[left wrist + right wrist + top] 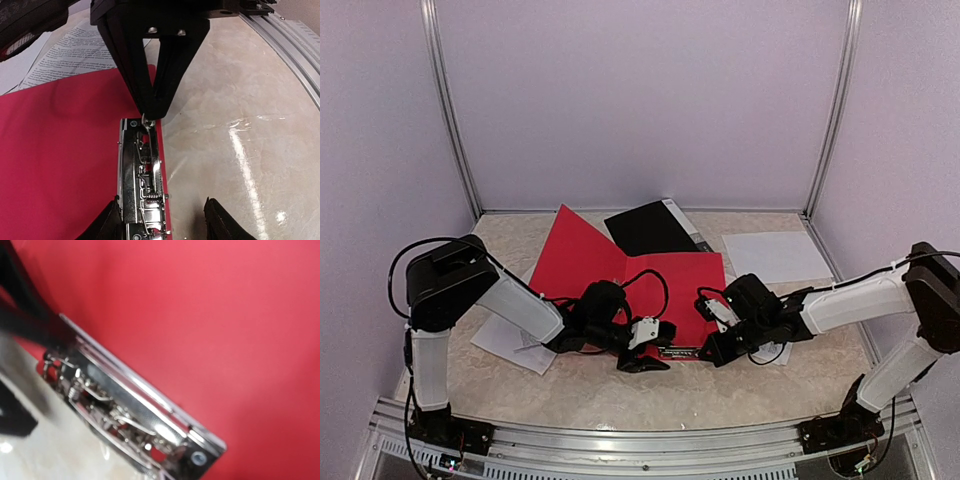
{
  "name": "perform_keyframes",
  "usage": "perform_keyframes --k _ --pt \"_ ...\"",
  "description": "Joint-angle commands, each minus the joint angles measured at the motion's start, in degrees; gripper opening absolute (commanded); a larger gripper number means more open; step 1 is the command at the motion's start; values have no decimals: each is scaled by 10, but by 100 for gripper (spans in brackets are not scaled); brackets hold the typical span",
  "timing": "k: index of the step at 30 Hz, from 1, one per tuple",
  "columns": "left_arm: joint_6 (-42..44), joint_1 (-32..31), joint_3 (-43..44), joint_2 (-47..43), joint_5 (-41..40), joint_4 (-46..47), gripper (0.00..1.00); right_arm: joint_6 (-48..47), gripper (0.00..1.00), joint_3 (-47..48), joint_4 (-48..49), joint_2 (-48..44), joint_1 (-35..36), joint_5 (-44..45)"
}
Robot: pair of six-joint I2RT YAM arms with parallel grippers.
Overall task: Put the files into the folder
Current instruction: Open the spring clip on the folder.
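On the red folder (590,260), the metal clamp (142,175) is being pinched by the right fingers (129,65) and straddled by the spread-open left fingers (218,223).

Left arm (515,305), right arm (850,300): white link shells, black joint housings; black cables (650,275) looped alongside; right gripper (148,111) black, silver screws (152,30).

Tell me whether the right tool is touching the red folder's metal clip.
Touching. The left wrist view shows the right tool with its tips closed on the far end of the metal clip.
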Motion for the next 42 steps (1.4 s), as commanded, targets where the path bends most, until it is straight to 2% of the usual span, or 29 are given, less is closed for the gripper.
perform_keyframes --k 1,7,15,20,30,42 --pt "-20 15 -6 -6 -15 3 54 -9 0 -26 -54 -6 -5 19" --pt "-26 23 17 9 -5 -9 53 -8 0 -29 -54 -8 -5 16" --pt "-9 18 34 21 20 -47 38 -10 0 -27 -51 -3 -5 15" --pt "7 12 38 31 21 -61 33 -14 0 -24 -53 1 -5 13" --pt "36 6 78 53 18 -134 32 -22 0 -15 -64 3 -5 15" --pt "47 -1 55 59 5 -111 26 -28 0 -16 -66 3 -9 21"
